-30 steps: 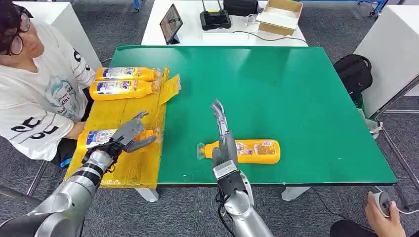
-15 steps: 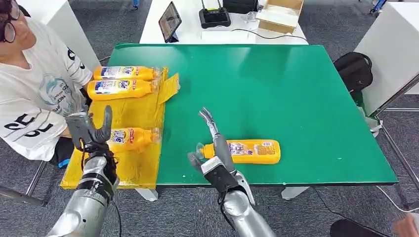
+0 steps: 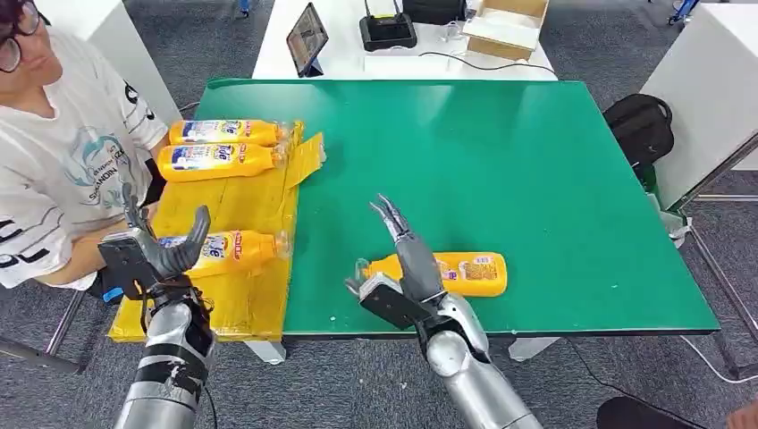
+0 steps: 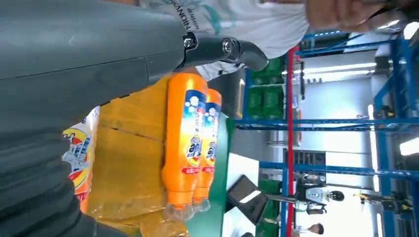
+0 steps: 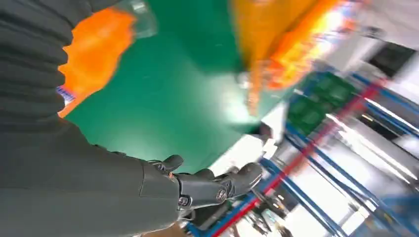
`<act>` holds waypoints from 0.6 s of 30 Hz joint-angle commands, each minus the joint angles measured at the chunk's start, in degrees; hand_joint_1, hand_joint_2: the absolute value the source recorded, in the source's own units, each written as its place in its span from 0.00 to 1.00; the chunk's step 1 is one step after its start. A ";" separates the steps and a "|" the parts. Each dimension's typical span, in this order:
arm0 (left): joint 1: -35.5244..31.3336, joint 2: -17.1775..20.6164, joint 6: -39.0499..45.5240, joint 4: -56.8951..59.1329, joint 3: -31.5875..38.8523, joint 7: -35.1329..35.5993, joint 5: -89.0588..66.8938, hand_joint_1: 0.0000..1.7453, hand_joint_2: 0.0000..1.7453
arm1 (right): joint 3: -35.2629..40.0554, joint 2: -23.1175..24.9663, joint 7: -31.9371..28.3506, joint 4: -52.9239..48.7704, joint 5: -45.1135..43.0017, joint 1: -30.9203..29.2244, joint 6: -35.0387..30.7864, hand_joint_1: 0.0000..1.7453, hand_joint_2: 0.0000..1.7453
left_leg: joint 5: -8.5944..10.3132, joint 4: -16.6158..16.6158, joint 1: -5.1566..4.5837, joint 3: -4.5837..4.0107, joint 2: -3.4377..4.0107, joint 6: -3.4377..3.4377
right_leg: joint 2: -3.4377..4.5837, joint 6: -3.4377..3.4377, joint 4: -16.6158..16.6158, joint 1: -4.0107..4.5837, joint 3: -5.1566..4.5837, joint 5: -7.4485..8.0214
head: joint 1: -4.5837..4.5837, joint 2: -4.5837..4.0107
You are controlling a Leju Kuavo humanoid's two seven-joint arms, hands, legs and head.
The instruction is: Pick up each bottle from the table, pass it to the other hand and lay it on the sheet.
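1. Your green table (image 3: 501, 152) fills the middle of the head view, with a white desk behind its far edge and a person in a white printed T-shirt (image 3: 63, 170) seated at its left side.
2. A yellow sheet (image 3: 234, 201) covers the table's left end and hangs a little over the near edge.
3. You have three orange bottles on that sheet, all on their sides with caps toward the table's middle: the far bottle (image 3: 228, 132) and the second bottle (image 3: 223, 160) lie side by side near the sheet's far edge, and the left wrist view shows the pair just beside each other. The third bottle (image 3: 234, 248) lies nearer you, well apart from those two.
4. The fourth bottle (image 3: 460, 273) is on bare green, near the table's front edge, on its side with its clear cap pointing toward the sheet.
5. Your left hand (image 3: 147, 252) is raised at the sheet's near left part, in front of the third bottle's base end; fingers are spread and it holds nothing.
6. Your right hand (image 3: 398, 268) sits over the cap end of the fourth bottle with its fingers (image 3: 391, 217) stretched out long and apart, pointing away across the table. It grasps nothing; whether it touches the bottle you cannot tell, and the right wrist view is blurred.
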 commanded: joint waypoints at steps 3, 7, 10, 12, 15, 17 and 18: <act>5.51 2.53 3.28 -4.25 -9.56 0.24 -4.93 0.00 1.00 | 3.45 -13.95 9.02 9.04 5.47 -9.62 13.54 0.00 1.00 | -0.04 -0.04 -0.02 0.13 -0.02 0.08 | -0.02 -0.09 -0.08 0.01 0.18 -0.01 | 0.02 0.00; 4.57 2.59 3.42 -0.91 -10.22 0.24 -6.11 0.00 1.00 | 5.39 -15.88 9.65 12.45 4.68 -10.63 16.79 0.00 1.00 | -0.06 -0.06 -0.02 0.22 -0.06 0.08 | -0.04 -0.16 -0.11 0.03 0.29 -0.03 | 0.02 0.00; 4.29 2.50 4.09 0.99 -10.78 0.24 -7.42 0.00 1.00 | 6.10 -17.07 9.59 13.46 3.73 -10.27 17.52 0.00 1.00 | -0.06 -0.07 -0.02 0.22 -0.09 0.07 | -0.07 -0.16 -0.12 0.04 0.29 -0.03 | 0.04 0.00; 3.92 2.24 3.98 2.03 -10.88 0.24 -7.58 0.00 1.00 | 6.37 -17.98 9.27 13.25 3.10 -9.82 18.39 0.00 1.00 | -0.07 -0.09 -0.02 0.30 -0.10 0.08 | -0.08 -0.18 -0.14 0.04 0.36 -0.05 | 0.04 0.00; 3.69 2.08 3.53 2.71 -11.15 0.24 -7.42 0.00 1.00 | 7.27 -19.92 8.88 12.26 1.85 -9.78 20.55 0.00 1.00 | -0.08 -0.05 -0.02 0.24 -0.12 0.09 | -0.10 -0.15 -0.11 0.04 0.32 -0.05 | 0.02 0.00; 3.39 1.97 3.37 3.21 -11.10 0.24 -7.31 0.00 1.00 | 7.44 -20.51 8.95 12.32 1.60 -10.11 21.28 0.00 1.00 | -0.05 -0.03 -0.05 0.12 -0.08 0.07 | -0.04 -0.08 -0.06 -0.01 0.15 -0.02 | 0.02 0.00; 3.23 1.93 3.60 3.62 -11.09 0.24 -7.36 0.00 1.00 | 7.68 -20.88 8.96 12.20 1.44 -10.17 21.54 0.00 1.00 | -0.09 -0.02 -0.03 0.21 -0.06 0.10 | -0.05 -0.15 -0.08 0.03 0.26 -0.05 | 0.04 0.00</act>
